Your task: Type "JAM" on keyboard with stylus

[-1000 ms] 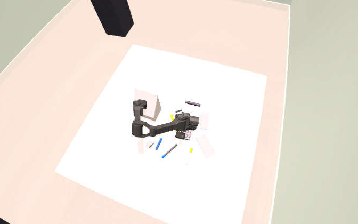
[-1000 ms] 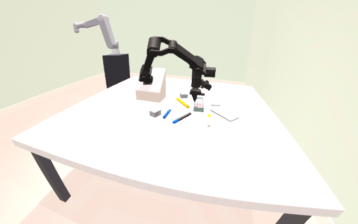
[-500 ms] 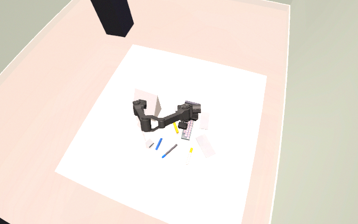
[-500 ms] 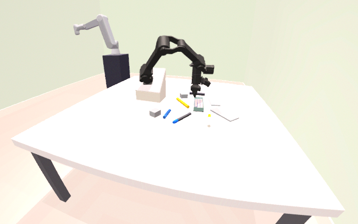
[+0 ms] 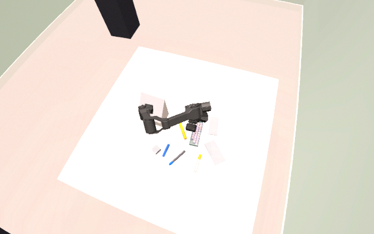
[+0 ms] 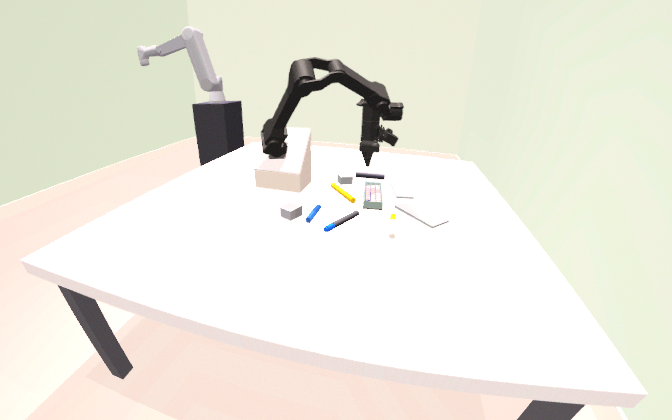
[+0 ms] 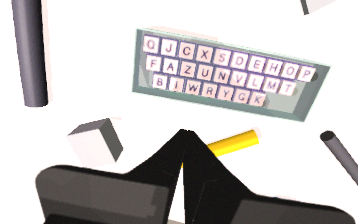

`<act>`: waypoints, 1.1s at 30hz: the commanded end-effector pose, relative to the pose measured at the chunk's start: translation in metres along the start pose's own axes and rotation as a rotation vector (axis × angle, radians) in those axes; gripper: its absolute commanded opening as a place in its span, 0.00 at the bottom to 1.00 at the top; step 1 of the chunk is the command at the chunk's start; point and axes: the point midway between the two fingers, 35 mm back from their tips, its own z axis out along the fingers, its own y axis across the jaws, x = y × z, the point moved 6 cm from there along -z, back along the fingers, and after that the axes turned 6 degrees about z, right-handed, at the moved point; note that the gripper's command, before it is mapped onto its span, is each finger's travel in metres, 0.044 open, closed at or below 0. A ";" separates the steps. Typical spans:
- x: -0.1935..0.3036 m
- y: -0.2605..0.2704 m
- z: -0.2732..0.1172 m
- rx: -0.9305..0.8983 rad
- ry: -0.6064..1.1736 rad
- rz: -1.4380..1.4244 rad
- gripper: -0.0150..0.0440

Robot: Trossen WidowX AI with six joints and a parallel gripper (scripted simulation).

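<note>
- Tool [image 5: 191, 127] [image 6: 367, 164] [image 7: 185, 136]: fingers together, nothing clamped; my tips hang above the bench [image 5: 226, 189] [image 6: 276, 281] [image 7: 285, 165].
- Keyboard [image 5: 197, 134] [image 6: 372, 194] [image 7: 207, 70]: on bench, beyond my tips in wrist view, reaching off to their right. Not touching me.
- J key [image 7: 168, 48]: top row, beyond tips, slightly left.
- A key [image 7: 170, 65]: middle row, just under J, slightly left of tips.
- M key [image 7: 271, 85]: middle row, beyond tips, well right.
- Stylus: not in my grip, so on the bench. Can't tell which rod is meant. Candidates: dark cylinder [image 6: 370, 175] [image 7: 28, 50], left of my tips and farther out; grey pen with blue end [image 5: 178, 156] [image 6: 344, 220] [image 7: 346, 161], right and nearer in; yellow rod [image 5: 182, 131] [image 6: 342, 192] [image 7: 236, 143], just right, partly behind my fingers.
- Grey block [image 6: 345, 179] [image 7: 94, 145]: left of tips, in the way if I go low for the dark cylinder.
- Step: judged as stylus not in hand, so pickup comes first. Any pressing now would be bare fingertips. Typed letters: can't tell.
- Next: open, line up across the stylus, lower, close firmly, lift, then J, A, M.
- Risk: round rod may roll or swivel; neighbouring keys sit close.
</note>
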 end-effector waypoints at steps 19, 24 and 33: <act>0.000 0.000 0.001 0.001 0.004 0.000 0.30; 0.001 -0.032 0.008 -0.067 0.048 -0.149 0.51; 0.029 -0.138 0.031 -0.325 0.030 -0.650 0.51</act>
